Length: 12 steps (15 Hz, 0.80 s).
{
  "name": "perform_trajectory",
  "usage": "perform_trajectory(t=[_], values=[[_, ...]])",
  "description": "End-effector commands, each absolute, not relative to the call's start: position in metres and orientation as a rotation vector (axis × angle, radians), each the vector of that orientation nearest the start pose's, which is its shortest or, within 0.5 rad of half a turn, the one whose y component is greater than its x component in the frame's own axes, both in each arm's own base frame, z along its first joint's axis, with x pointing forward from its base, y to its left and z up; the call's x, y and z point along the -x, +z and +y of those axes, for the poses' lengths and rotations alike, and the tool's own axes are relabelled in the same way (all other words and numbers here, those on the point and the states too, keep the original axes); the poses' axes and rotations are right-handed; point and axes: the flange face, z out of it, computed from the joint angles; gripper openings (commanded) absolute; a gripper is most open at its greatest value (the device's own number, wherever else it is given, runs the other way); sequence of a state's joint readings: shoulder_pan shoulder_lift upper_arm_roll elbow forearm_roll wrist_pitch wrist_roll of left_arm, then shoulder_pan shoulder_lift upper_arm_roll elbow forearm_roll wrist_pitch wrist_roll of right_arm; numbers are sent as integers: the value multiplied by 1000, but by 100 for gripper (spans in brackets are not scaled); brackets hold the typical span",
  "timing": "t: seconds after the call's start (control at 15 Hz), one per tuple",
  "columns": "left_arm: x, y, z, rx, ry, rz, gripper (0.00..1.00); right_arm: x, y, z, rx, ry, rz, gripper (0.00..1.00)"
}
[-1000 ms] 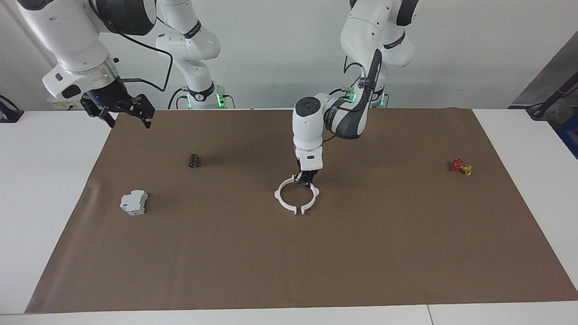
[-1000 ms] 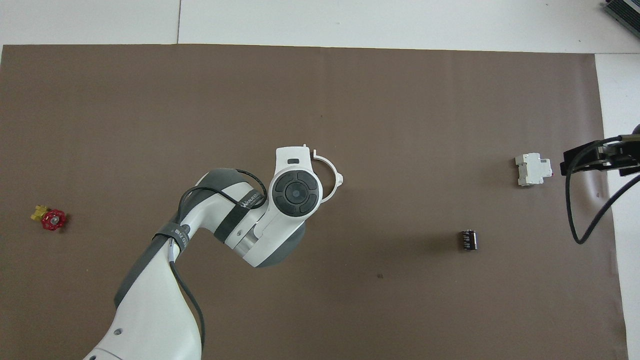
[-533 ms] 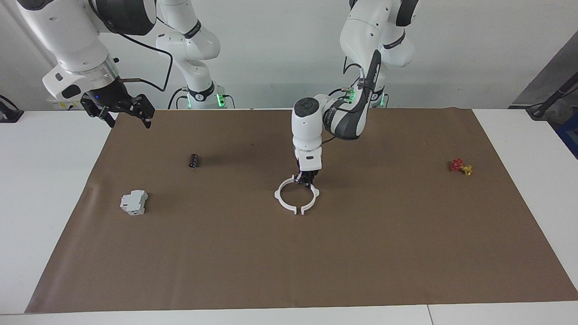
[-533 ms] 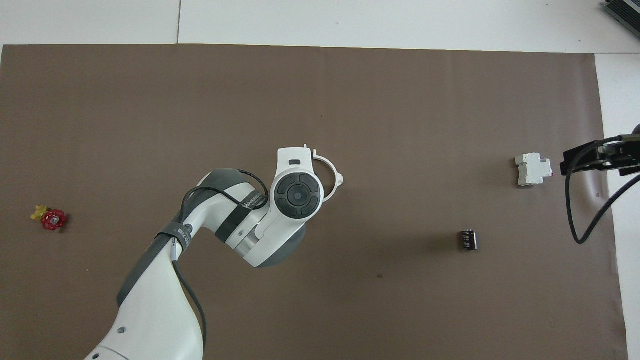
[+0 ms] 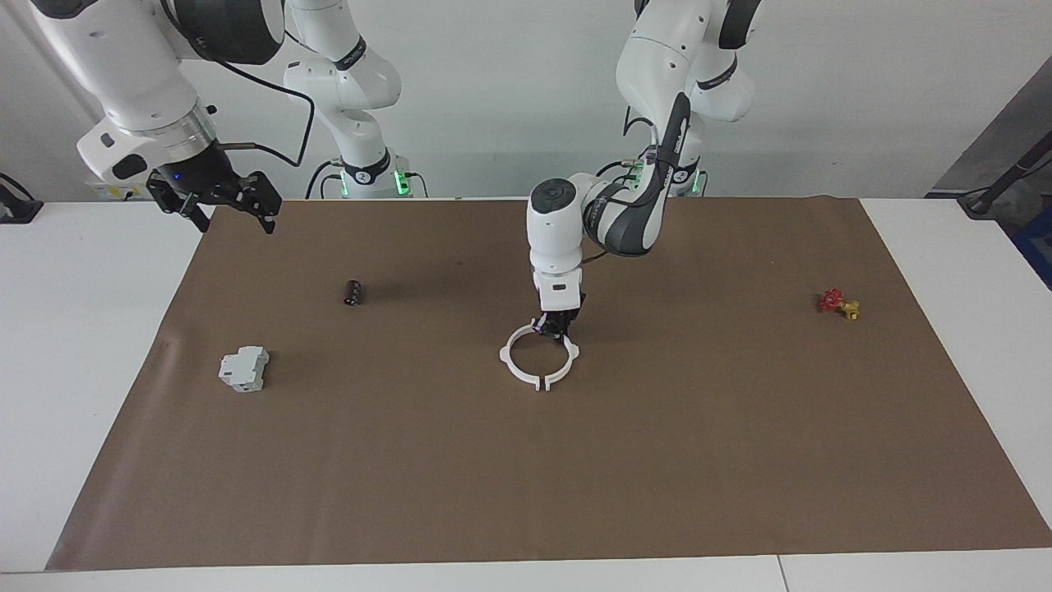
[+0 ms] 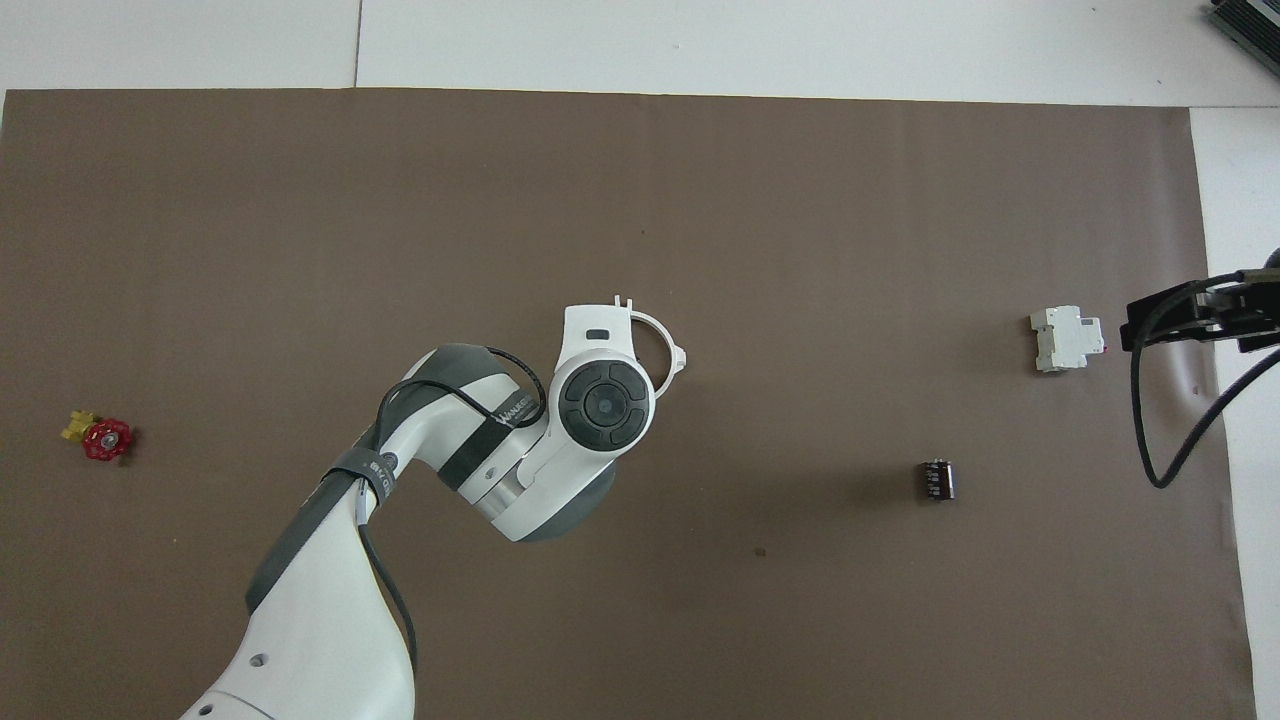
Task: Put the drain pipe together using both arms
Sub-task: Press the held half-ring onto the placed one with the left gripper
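Left gripper [image 5: 558, 327] down at the middle of the brown mat [image 5: 657, 460], clamped on the rim of the drain pipe [image 5: 538, 364] at the part of the ring nearest the robots. Drain pipe a white ring of two half-ring pieces, lying flat on the mat, with small tabs at the sides and a narrow gap at the part farthest from the robots. From overhead, only one arc of the ring [image 6: 665, 345] visible, the rest hidden under the left arm's wrist. Left gripper itself hidden in that view.

Right gripper [image 5: 220, 201] held high over the edge of the mat at the right arm's end of the surface [image 5: 74, 329], jaws spread wide, nothing between them; that arm waiting. In the overhead view, only its dark tip [image 6: 1190, 320] showing at the edge.

Grey-white boxy block [image 5: 244, 368] on the mat toward the right arm's end, well apart from the ring. Small black cylinder [image 5: 353, 292] nearer to the robots than the block. Red-and-yellow valve piece [image 5: 838, 303] on the mat toward the left arm's end, well apart from the ring.
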<state>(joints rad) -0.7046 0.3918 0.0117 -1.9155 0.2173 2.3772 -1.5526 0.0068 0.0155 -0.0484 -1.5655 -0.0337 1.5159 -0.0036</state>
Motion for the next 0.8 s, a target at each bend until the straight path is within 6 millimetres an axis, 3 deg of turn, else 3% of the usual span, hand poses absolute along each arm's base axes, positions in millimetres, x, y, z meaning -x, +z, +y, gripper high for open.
perform_trajectory(t=[0.0,0.73], values=[[-480,292,-405,2940,-303,-1049,0,-554,613,-28,3153,88,70,100],[-481,293,-406,2948,-309,-1049,0,-554,613,-28,3153,88,70,100]])
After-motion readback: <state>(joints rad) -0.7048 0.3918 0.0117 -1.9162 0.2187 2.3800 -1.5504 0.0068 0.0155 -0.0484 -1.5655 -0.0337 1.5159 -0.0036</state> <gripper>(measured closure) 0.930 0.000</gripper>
